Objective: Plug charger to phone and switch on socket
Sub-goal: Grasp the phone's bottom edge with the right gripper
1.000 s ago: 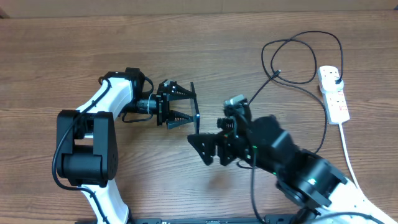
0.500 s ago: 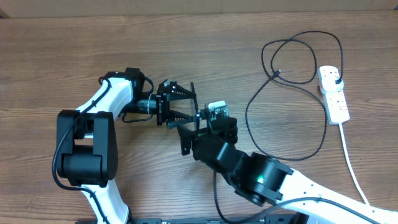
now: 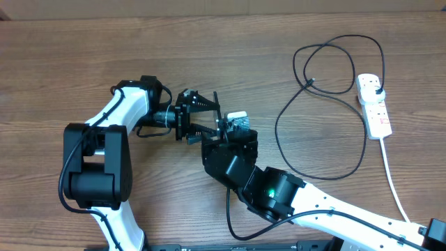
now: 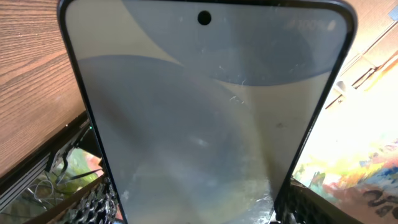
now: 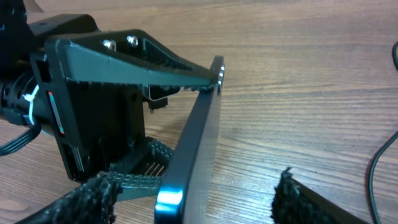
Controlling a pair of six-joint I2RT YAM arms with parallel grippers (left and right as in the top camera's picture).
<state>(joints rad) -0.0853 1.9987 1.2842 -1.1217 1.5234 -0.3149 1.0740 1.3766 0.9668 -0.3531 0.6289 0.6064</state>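
My left gripper (image 3: 204, 117) is shut on the phone (image 3: 215, 103) and holds it on edge above the table. In the left wrist view the phone's pale screen (image 4: 205, 112) fills the frame, gripped between the jaws (image 4: 196, 214) at the bottom. My right gripper (image 3: 221, 134) is open, and its two fingers (image 5: 193, 196) straddle the phone's free end (image 5: 196, 143) without closing on it. The charger, a thin black cable (image 3: 327, 70), lies in loops at the back right with its tip (image 3: 310, 82) free on the wood. Its black plug (image 3: 377, 90) sits in the white socket strip (image 3: 374, 110).
The socket's thick white cord (image 3: 392, 181) runs down the right side toward the table's front edge. The black cable loops between the strip and the right arm. The left arm's base (image 3: 170, 246) stands at the front left.
My right gripper, already by the phone, has lowered and turned, and its open fingers now straddle it. The left gripper and the phone have not moved.
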